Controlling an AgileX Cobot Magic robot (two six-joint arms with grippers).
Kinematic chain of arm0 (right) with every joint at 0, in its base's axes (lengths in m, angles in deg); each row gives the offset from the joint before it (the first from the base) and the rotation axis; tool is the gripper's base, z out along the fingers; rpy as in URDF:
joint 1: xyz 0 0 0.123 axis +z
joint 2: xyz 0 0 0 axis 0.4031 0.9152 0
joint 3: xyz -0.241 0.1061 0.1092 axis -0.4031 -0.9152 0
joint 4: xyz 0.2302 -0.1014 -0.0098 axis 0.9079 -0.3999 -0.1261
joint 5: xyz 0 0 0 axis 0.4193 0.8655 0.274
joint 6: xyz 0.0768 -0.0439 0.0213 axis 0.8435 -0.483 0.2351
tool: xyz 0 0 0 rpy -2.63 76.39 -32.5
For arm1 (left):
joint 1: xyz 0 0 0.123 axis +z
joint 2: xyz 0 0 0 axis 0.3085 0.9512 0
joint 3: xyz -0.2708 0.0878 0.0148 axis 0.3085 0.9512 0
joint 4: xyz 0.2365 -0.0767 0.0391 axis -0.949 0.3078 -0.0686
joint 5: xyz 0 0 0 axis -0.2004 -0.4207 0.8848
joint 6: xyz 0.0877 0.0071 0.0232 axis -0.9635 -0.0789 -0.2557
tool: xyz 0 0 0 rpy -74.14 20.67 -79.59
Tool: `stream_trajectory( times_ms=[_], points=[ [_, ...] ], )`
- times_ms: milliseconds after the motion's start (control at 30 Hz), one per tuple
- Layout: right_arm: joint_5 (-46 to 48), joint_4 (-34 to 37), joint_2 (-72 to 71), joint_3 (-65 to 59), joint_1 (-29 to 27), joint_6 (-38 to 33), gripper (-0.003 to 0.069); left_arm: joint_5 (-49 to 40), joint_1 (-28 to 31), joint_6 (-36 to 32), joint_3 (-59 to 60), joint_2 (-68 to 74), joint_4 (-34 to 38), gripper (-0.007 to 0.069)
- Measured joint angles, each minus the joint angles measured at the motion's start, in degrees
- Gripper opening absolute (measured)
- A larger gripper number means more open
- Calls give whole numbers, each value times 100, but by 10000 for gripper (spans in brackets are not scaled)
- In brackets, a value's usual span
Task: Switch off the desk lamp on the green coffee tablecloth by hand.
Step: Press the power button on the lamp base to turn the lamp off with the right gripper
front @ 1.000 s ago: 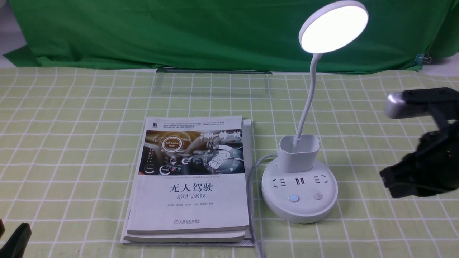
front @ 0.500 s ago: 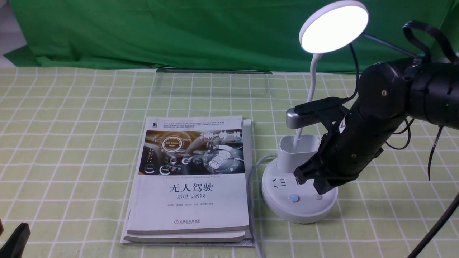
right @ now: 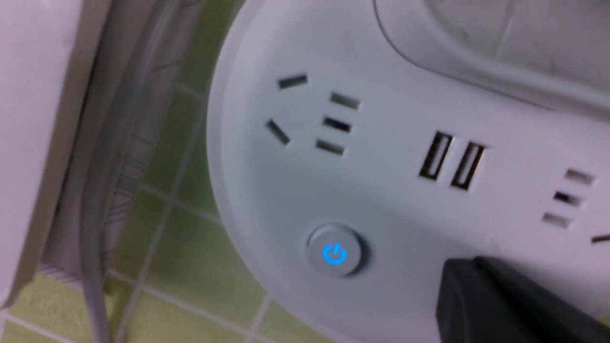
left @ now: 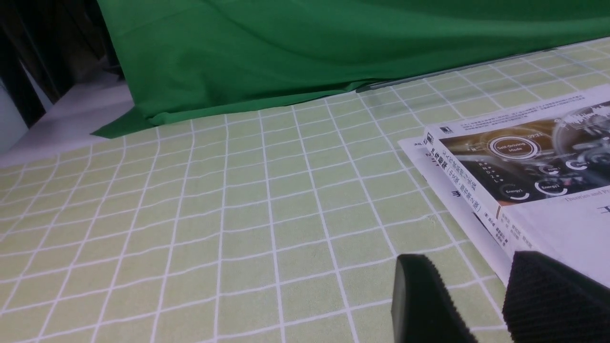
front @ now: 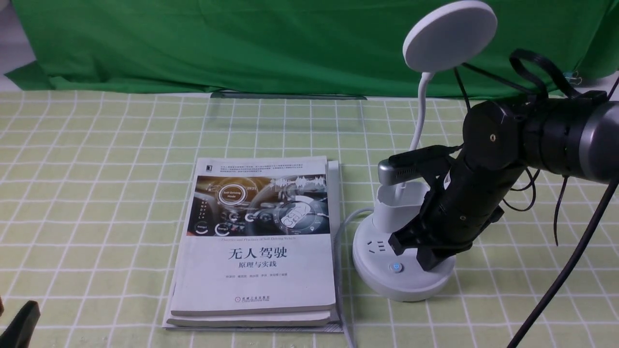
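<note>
Green-grid tablecloth [front: 96,193]: right tool [front: 421,253] tip down on desk lamp [front: 382,278] base; head unlit; tool opening unclear.

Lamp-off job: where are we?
Looks done: the desk lamp head is dark, not glowing. In hand: the right pincer is down on the lamp's base, beside the blue-lit power button; the contact itself is hidden. Left: lift that arm clear. The left pincer is idle, near the book.
</note>
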Motion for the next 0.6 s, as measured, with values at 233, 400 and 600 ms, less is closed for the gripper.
stream_trajectory(
  times_ms=[233, 400, 600],
  points=[
    [19, -50, -166, -25, -4, 22, 44, 0, 0, 0, 0, 0, -5, 243],
    [22, -80, -516, -38, -4, 40, 44, 0, 0, 0, 0, 0, -5, 243],
    [-43, -80, -398, -38, -4, 40, 44, 0, 0, 0, 0, 0, -5, 243]
  ],
)
